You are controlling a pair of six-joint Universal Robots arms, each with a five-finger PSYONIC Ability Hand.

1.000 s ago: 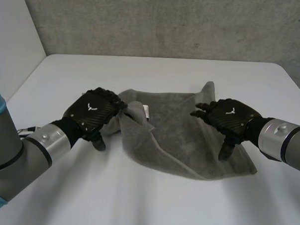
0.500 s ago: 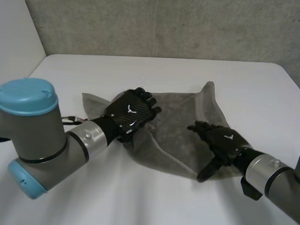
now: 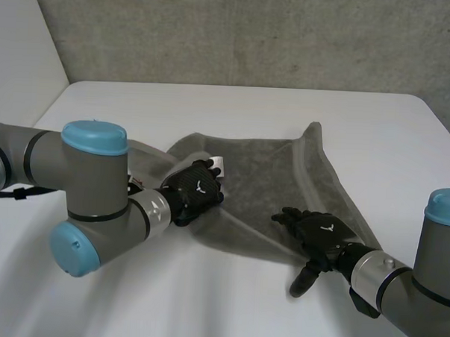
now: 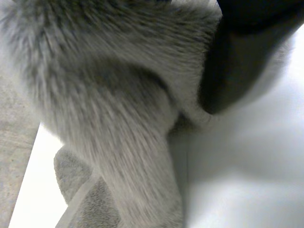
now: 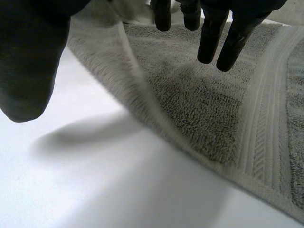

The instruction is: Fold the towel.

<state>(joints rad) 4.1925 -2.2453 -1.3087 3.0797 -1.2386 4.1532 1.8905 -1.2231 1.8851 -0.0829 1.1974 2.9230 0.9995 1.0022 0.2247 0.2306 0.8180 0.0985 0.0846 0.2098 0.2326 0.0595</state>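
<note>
From the head view, the grey towel [image 3: 277, 174] lies mid-bench [image 3: 204, 302]. Within the last second the left hand [image 3: 196, 193] has moved inward over the towel's 9 o'clock side, and the right hand [image 3: 321, 232] has slid down to its 5 o'clock edge, so we judge the first fold under way. A white label [image 3: 217, 163] shows beside the left hand. In the left wrist view, thick fluffy terry bunches under the palm, clenched in the fingers. In the right wrist view, the fingers [image 5: 209, 42] hang straight and released above looped pile and a flat woven border, with the thumb spread wide beyond the towel's raised edge.
</note>
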